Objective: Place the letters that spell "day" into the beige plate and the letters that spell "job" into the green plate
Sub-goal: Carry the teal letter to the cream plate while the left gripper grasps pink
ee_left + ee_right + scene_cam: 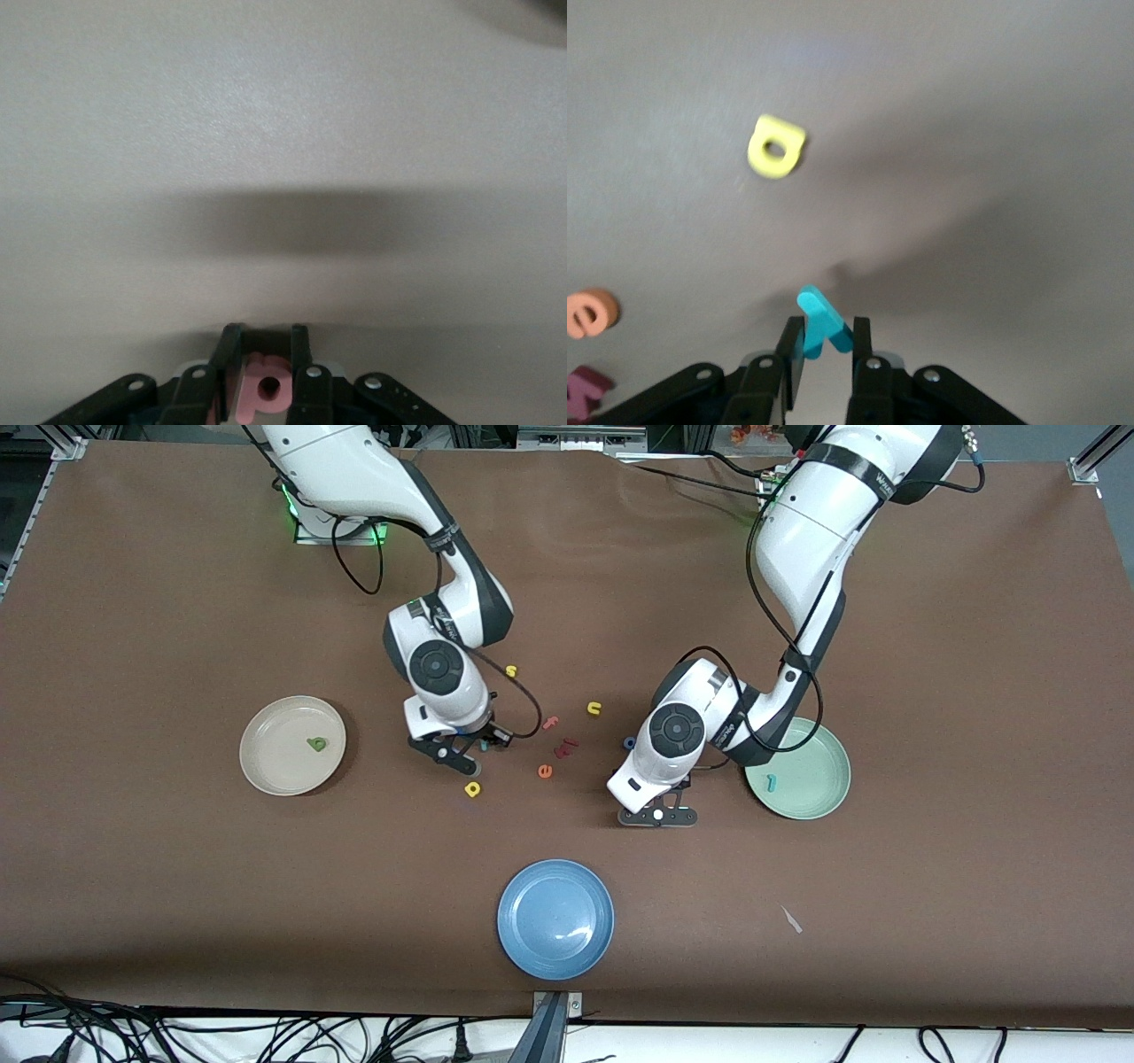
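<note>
My left gripper is shut on the pinkish-red "b", low over the table between the blue "o" and the green plate. That plate holds the teal "j". My right gripper is shut on the teal "y", low over the table beside the yellow "a". The green "d" lies in the beige plate toward the right arm's end.
Loose letters lie between the grippers: an orange "e", a red "f", dark red pieces, a yellow "u" and a yellow "s". A blue plate sits nearest the front camera.
</note>
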`<action>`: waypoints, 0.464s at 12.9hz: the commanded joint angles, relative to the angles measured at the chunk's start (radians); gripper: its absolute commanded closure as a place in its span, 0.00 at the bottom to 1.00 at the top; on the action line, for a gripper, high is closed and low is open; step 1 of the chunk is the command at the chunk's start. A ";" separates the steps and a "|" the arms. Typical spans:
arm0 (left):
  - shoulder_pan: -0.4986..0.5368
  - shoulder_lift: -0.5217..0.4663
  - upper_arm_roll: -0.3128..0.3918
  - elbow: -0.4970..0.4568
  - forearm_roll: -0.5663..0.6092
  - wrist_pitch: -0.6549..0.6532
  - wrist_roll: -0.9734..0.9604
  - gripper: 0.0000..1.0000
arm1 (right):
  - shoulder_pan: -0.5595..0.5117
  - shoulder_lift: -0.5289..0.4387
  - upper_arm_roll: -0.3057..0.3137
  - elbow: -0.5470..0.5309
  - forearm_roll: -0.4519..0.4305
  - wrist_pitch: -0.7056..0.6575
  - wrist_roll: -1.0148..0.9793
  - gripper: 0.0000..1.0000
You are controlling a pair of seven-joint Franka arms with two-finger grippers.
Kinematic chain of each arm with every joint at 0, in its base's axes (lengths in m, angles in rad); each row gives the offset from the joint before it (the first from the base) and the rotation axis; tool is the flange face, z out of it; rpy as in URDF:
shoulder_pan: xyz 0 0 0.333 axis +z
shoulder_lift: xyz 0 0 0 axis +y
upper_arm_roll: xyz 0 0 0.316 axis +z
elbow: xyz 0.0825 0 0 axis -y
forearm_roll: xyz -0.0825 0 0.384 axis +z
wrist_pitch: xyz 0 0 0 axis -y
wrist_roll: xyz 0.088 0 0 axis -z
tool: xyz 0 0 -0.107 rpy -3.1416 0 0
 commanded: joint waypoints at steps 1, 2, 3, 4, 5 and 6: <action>-0.005 -0.027 -0.002 -0.029 0.024 -0.016 -0.018 0.70 | -0.007 -0.074 -0.075 -0.013 -0.001 -0.137 -0.184 1.00; -0.006 -0.027 -0.002 -0.041 0.021 -0.015 -0.018 0.67 | -0.007 -0.097 -0.100 -0.034 -0.002 -0.150 -0.222 1.00; -0.003 -0.030 -0.005 -0.050 0.021 -0.015 -0.015 0.67 | -0.007 -0.130 -0.121 -0.080 -0.010 -0.144 -0.267 1.00; -0.005 -0.030 -0.006 -0.056 0.021 -0.016 -0.017 0.66 | -0.007 -0.164 -0.143 -0.126 -0.022 -0.130 -0.323 1.00; -0.003 -0.030 -0.012 -0.064 0.021 -0.016 -0.015 0.66 | -0.007 -0.195 -0.175 -0.173 -0.024 -0.118 -0.385 1.00; 0.000 -0.031 -0.017 -0.066 0.021 -0.018 -0.015 0.66 | -0.007 -0.219 -0.199 -0.212 -0.024 -0.101 -0.438 1.00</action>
